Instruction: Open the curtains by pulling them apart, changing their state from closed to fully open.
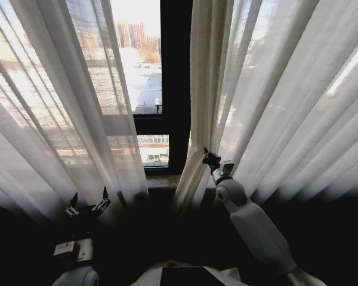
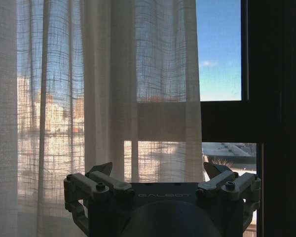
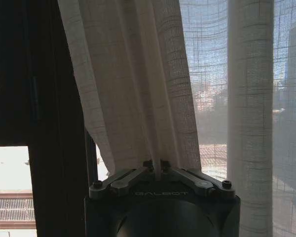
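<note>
The curtains are partly separated, with a gap at the centre exposing the dark window frame [image 1: 176, 89] and the city view beyond. The left curtain panel [image 1: 59, 107] hangs free, its inner edge beside the gap. The right curtain panel [image 1: 274, 101] has its inner edge gathered into a bunch low down. The right gripper [image 1: 210, 159] is closed on that bunched edge, the fabric pinched between its fingers [image 3: 138, 174]. The left gripper [image 1: 88, 205] sits low in front of the left panel, jaws spread wide, gripping nothing, apart from the fabric. No containers noted.
</note>
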You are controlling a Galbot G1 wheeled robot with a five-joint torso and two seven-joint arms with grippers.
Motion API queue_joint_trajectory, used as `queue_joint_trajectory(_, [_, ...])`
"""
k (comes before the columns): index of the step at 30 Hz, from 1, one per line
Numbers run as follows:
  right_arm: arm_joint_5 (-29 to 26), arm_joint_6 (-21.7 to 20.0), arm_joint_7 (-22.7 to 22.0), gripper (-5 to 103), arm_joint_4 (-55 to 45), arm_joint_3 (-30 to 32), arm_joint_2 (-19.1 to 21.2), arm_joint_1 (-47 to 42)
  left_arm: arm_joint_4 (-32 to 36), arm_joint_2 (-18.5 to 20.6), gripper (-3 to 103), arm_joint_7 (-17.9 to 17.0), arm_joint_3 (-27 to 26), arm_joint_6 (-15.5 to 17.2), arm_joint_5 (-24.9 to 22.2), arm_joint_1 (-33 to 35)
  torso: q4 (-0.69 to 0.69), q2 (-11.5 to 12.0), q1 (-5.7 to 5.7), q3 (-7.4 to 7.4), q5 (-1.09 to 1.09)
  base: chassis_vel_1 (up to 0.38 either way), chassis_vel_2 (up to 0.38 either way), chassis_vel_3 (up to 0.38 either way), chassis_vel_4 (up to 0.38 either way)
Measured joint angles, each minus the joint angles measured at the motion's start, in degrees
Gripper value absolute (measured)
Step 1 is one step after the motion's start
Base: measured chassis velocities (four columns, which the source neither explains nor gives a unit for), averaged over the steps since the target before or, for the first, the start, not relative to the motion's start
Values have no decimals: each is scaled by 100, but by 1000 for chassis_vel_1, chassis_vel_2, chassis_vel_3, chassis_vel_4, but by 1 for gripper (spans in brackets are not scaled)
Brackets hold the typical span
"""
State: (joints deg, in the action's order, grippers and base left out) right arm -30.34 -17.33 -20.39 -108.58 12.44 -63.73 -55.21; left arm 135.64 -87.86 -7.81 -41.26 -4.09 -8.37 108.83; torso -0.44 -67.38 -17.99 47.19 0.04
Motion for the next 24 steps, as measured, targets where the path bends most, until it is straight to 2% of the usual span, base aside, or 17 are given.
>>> queue_joint_trajectory(24, [-1, 7, 8, 0, 12, 106, -6, -41, -51, -4, 100, 3, 12, -49, -5, 13, 1, -1, 1, 0, -5, -355, -346, 349, 355])
